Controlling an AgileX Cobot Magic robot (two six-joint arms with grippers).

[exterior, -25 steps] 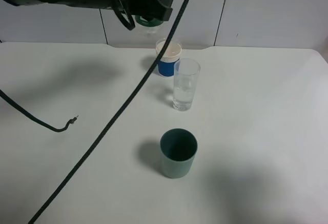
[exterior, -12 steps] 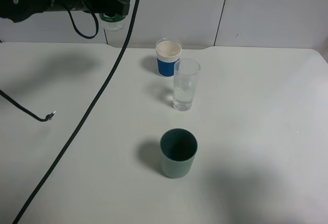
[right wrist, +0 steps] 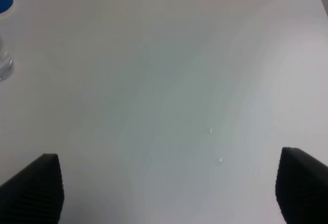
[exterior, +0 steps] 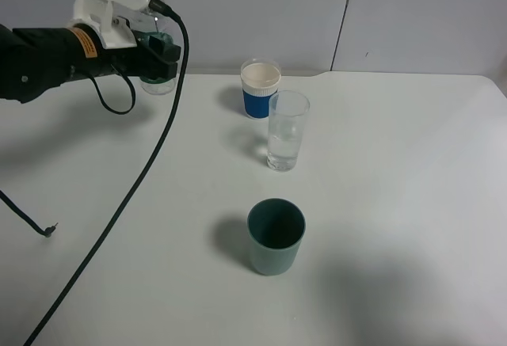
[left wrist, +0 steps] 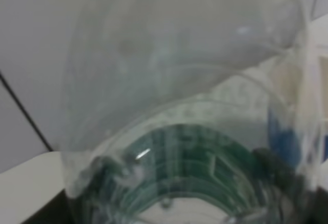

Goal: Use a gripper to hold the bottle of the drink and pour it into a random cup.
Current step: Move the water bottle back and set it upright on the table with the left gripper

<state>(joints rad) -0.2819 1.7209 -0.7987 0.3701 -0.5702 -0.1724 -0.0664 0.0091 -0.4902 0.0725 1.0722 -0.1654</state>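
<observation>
My left gripper (exterior: 157, 50) is at the far left of the table, shut on the clear bottle (exterior: 158, 85) around its green label. The bottle stands roughly upright in the grip, its base well above the table. In the left wrist view the bottle (left wrist: 184, 131) fills the frame, with its green label low in the picture. The tall clear cup (exterior: 285, 131) stands mid-table with clear drink (exterior: 283, 148) in its lower part, well right of the bottle. My right gripper (right wrist: 166, 188) is open and empty over bare table, and does not show in the exterior view.
A blue cup with a white rim (exterior: 260, 89) stands just behind the clear cup. A teal cup (exterior: 275, 235) stands nearer the front. A black cable (exterior: 135, 188) trails from the left arm across the table's left side. The clear cup's base (right wrist: 4, 62) shows at the right wrist view's edge.
My left arm has swung left and down, away from above the cups, carrying the bottle with it. The cups have not moved.
</observation>
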